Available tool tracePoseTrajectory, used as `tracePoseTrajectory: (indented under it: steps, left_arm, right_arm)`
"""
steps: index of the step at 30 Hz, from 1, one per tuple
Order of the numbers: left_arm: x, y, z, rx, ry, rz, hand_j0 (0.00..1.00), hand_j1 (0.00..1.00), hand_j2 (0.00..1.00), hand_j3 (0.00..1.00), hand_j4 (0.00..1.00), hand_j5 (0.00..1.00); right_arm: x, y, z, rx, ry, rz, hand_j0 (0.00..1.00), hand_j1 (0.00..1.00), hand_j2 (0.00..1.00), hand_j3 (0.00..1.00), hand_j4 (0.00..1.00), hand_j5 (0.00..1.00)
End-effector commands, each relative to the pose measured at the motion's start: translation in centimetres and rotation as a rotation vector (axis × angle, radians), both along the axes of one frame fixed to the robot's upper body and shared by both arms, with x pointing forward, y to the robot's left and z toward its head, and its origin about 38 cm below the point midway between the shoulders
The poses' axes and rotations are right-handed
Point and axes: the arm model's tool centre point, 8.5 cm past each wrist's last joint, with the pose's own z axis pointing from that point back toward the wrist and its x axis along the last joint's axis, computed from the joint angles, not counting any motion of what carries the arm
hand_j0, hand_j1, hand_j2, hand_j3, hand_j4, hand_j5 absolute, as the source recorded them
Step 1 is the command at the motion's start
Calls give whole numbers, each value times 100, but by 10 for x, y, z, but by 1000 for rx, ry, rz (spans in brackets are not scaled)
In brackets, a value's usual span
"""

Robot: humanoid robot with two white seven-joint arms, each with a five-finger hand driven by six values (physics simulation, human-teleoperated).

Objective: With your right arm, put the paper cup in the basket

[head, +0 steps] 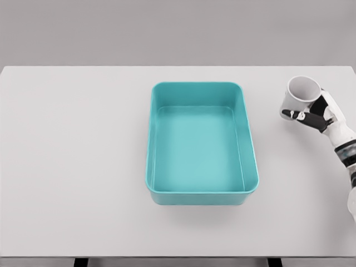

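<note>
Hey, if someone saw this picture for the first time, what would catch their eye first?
The teal basket stands out at once: a bright, empty rectangular tub in the middle of the pale white table. Next comes the right robot hand near the table's right edge, its fingers closed around a white paper cup that is tilted, its open mouth facing up and toward the camera. The cup is well to the right of the basket, not over it.

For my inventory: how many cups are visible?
1. The cup is right of the basket, held in the right hand. Nothing hides another.
</note>
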Motion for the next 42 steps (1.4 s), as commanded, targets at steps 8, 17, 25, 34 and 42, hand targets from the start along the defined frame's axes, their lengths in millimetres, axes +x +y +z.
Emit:
tracePoseTrajectory:
  steps: [8,17,25,34,42]
  left_arm:
    - [0,0,0,0,0,0,100,100,100,100,100,100]
    - [0,0,0,0,-2,1,100,100,100,100,100,100]
    - [0,0,0,0,0,0,100,100,100,100,100,100]
    - [0,0,0,0,0,0,100,100,100,100,100,100]
    - [0,0,0,0,0,1,100,100,100,100,100,100]
  right_arm:
    - [2,24,45,-32,-136,74,56,56,56,56,56,56]
    - [2,61,75,-91,-230,183,56,56,56,56,56,56]
    - [-3,93,98,-225,-308,265,57,57,57,57,57,57]
    - [-8,128,109,-396,-360,348,56,56,56,56,56,56]
    - [-12,154,107,-487,-376,420,56,56,56,56,56,56]
